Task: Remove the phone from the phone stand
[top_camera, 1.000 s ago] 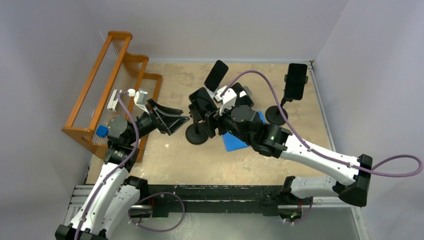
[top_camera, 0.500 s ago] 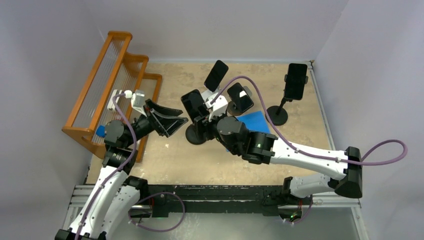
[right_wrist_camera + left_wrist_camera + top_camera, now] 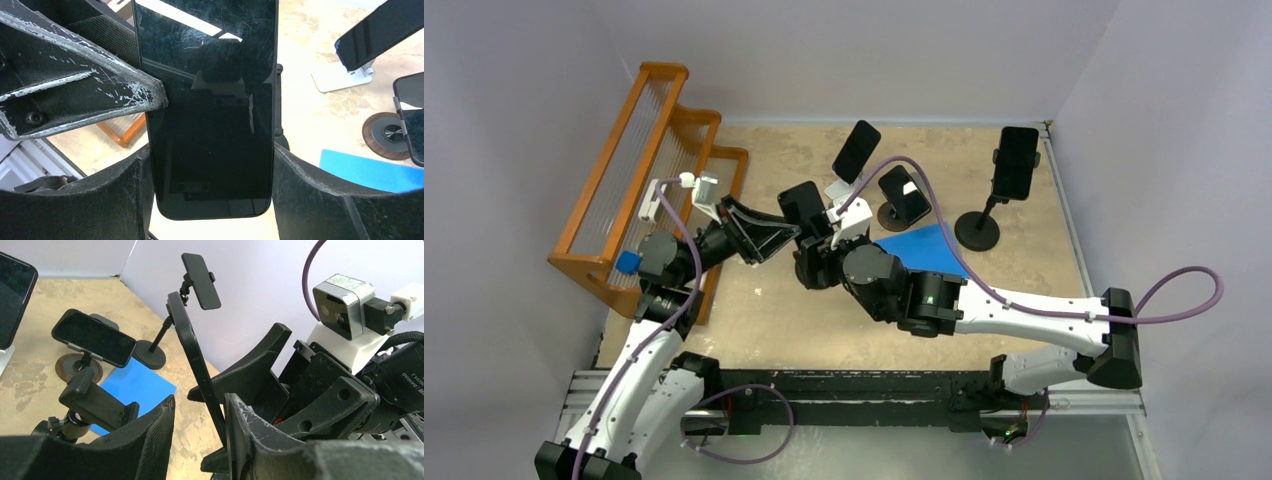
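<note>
While the right gripper (image 3: pixel 212 155) clamps the black glossy slab phone (image 3: pixel 210 125) by its long edges, just left of the desk's (image 3: pixel 759 312) middle, we judge it already clear of the black clamp-top stand (image 3: pixel 95 401). The left gripper (image 3: pixel 199 401) straddles the phone, jaws half-narrowed, with a gap on one side. We advise closing squarely before the right releases. Since a second ago, the phone has been carried leftward and the left jaws have narrowed.

Pinching the phone (image 3: pixel 210 125) by both long edges with the right gripper (image 3: pixel 210 170), arm reaching from its right. Straddling its thin side with the left gripper (image 3: pixel 199 407), jaws parted.
</note>
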Robot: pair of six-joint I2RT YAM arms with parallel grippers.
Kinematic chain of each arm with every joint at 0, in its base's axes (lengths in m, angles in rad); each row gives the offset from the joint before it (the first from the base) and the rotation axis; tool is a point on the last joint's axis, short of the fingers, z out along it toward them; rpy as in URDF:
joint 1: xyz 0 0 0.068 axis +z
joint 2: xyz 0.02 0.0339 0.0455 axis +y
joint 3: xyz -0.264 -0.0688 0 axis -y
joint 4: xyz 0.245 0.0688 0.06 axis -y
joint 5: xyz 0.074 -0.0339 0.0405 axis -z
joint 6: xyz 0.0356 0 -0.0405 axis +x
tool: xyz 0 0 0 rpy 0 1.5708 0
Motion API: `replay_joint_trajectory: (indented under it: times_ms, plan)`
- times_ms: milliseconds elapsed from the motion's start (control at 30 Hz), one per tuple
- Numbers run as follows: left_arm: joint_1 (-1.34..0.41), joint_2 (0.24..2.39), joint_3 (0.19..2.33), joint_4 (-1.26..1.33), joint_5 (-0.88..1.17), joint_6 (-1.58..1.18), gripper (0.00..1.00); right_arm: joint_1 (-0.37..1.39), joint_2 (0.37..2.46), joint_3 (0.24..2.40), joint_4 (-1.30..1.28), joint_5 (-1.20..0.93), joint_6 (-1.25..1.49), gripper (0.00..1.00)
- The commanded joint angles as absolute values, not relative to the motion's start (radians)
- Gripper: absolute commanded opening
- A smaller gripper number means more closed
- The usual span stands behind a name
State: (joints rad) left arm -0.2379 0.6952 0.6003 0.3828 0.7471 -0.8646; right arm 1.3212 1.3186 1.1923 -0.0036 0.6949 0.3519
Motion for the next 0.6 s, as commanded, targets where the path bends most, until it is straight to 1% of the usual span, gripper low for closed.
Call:
replay_joint_trajectory:
  times_ms: [0, 100, 367, 567]
  plan:
    - [-0.241, 0.713, 0.646, 0.414, 0.771, -0.888, 0.38, 1.333, 1.321, 1.264, 0.084, 0.777, 0.392, 0.00]
    - [-0.241, 0.715, 0.648, 0.408, 0.772, -0.891, 0.35, 1.341, 1.335, 1.272, 0.081, 0.797, 0.394, 0.00]
    - [-0.241, 0.734, 0.660, 0.392, 0.779, -0.901, 0.34, 1.358, 1.365, 1.294, 0.061, 0.855, 0.406, 0.00]
    - [-0.241, 0.760, 0.686, 0.322, 0.760, -0.910, 0.22, 1.370, 1.391, 1.315, 0.038, 0.905, 0.402, 0.00]
